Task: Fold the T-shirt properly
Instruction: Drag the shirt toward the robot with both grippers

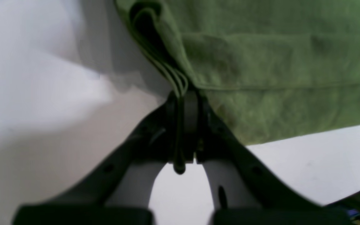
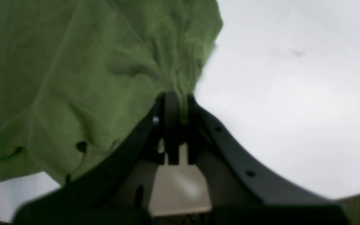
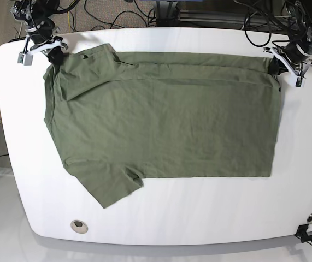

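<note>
In the left wrist view the left gripper (image 1: 184, 93) pinches layered hem of the olive T-shirt (image 1: 277, 62), in the right wrist view the right gripper (image 2: 178, 101) clamps bunched cloth, and in base view the plain, unprinted shirt lies spread on the white table (image 3: 172, 218).

The base view is bright and sharp, with even light from above. The white surface (image 3: 161, 218) shines a little, and shadows are soft and small. Both wrist views are blurry and dimmer. The dark fingers (image 1: 173, 125) up close are out of focus. Straight edges bend near the corners there.
</note>
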`<act>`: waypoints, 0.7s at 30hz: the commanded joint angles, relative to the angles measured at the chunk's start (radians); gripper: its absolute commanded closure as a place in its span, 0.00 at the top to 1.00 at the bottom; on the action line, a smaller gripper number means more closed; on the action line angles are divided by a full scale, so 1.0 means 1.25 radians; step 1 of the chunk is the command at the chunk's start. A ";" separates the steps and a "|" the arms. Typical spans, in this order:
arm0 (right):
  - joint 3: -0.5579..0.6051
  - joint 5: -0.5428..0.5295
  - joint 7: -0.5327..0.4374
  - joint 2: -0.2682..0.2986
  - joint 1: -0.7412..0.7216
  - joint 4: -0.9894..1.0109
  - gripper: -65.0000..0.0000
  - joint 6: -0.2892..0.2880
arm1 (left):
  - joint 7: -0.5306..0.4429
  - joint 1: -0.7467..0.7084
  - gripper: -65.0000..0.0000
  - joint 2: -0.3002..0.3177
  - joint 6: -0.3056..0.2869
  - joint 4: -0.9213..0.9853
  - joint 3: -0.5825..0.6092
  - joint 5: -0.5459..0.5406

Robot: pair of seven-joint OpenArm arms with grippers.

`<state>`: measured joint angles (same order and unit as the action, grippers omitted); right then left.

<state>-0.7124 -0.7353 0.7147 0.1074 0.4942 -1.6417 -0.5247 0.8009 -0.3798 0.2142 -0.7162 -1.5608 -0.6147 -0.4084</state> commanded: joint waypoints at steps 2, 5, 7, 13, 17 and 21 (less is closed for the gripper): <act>-0.011 -0.011 -0.016 0.012 0.042 -0.015 0.00 -0.010 | 0.056 -0.029 0.00 0.007 0.014 0.005 -0.005 0.130; -0.048 -0.010 -0.016 0.012 0.066 -0.017 0.00 -0.012 | 0.055 -0.041 0.00 0.007 0.014 0.005 -0.006 0.174; -0.049 -0.010 -0.016 0.012 0.080 -0.017 0.00 -0.012 | 0.055 -0.045 0.00 0.007 0.014 0.005 -0.006 0.192; -0.049 -0.006 -0.016 0.012 0.124 -0.017 0.00 -0.012 | 0.055 -0.098 0.00 0.008 0.014 0.003 -0.006 0.195; -0.047 -0.006 -0.016 0.012 0.124 -0.017 0.00 -0.012 | 0.055 -0.117 0.00 0.006 0.014 0.005 -0.006 0.195; -0.044 -0.005 -0.014 0.018 0.101 -0.017 0.00 -0.012 | 0.055 -0.119 0.00 0.004 0.014 0.005 -0.006 0.195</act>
<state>-0.7639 -0.7399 0.7082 0.1131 0.6361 -1.6478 -0.5430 0.6861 -0.4911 0.2276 -0.7116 -1.5806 -0.6285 -0.3111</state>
